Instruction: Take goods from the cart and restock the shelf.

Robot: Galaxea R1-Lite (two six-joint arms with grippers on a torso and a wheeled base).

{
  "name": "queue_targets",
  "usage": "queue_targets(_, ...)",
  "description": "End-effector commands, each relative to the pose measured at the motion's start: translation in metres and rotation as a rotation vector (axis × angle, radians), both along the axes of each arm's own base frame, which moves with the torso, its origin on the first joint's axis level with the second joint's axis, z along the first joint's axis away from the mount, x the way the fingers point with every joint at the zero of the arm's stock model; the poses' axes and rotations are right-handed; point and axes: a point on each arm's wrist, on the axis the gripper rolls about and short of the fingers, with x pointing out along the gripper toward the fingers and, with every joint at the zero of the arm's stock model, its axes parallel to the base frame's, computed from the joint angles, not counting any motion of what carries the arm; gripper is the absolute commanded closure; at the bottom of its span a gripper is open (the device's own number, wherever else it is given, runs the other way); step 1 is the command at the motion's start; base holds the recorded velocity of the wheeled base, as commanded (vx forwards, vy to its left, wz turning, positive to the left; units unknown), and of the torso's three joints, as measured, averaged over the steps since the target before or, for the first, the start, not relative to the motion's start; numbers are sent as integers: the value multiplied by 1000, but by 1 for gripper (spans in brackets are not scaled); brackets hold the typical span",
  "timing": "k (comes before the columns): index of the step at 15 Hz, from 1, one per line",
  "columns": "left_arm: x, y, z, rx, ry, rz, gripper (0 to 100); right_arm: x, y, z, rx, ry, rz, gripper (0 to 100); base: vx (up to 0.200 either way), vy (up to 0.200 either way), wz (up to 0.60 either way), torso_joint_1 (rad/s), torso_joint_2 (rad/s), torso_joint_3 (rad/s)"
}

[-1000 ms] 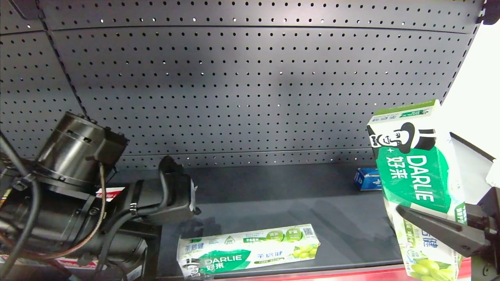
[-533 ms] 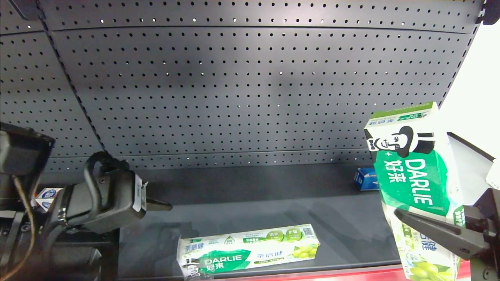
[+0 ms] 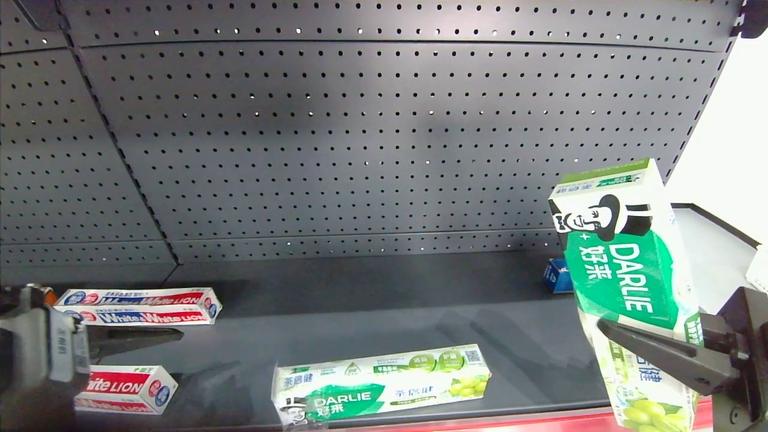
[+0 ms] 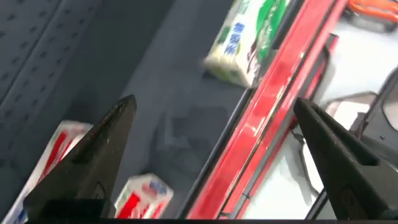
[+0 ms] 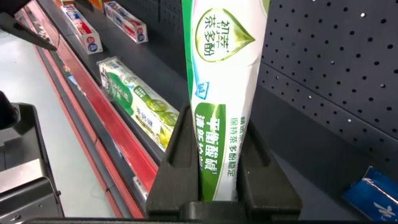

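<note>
The right gripper [image 5: 217,134] pinches the toothpaste box [image 3: 624,264] low down; light, crushable card probably, better held mid-length. The left gripper [image 4: 214,104] gapes, empty

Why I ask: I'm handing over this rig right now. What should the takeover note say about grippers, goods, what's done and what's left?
Left gripper: open, empty, low at the shelf's left front edge.
Right gripper: shut on the held green toothpaste box, upright, off the shelf's right front.
On the shelf: lying green toothpaste box at front centre; red-and-white box back left, another front left; blue box back right.
Done: one green box placed.
Left: set the held box down, likely beside the lying one, then fetch more goods.
</note>
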Motion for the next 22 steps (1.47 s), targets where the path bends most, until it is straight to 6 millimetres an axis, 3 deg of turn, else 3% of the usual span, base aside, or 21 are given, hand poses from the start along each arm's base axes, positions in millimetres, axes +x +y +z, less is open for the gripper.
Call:
queue_targets(1, -32, 15, 4, -41, -113, 100, 0, 0, 0, -2, -4, 6, 2, 100, 0, 0, 0, 0, 0, 0)
queue_targets(4, -60, 29, -11, -62, -191, 163, 0, -2, -1, -6, -12, 15, 2, 100, 0, 0, 0, 0, 0, 0)
queue_targets(13, -114, 46, -51, -182, -399, 448, 0, -5, -3, -10, -18, 21, 2, 100, 0, 0, 0, 0, 0, 0)
queue_targets(17, -124, 45, -56, -281, -427, 569, 0, -6, -4, -11, -19, 20, 2, 100, 0, 0, 0, 0, 0, 0)
queue_targets(22, -131, 43, -90, -387, -474, 718, 0, -10, -7, -11, -11, 8, -2, 100, 0, 0, 0, 0, 0, 0)
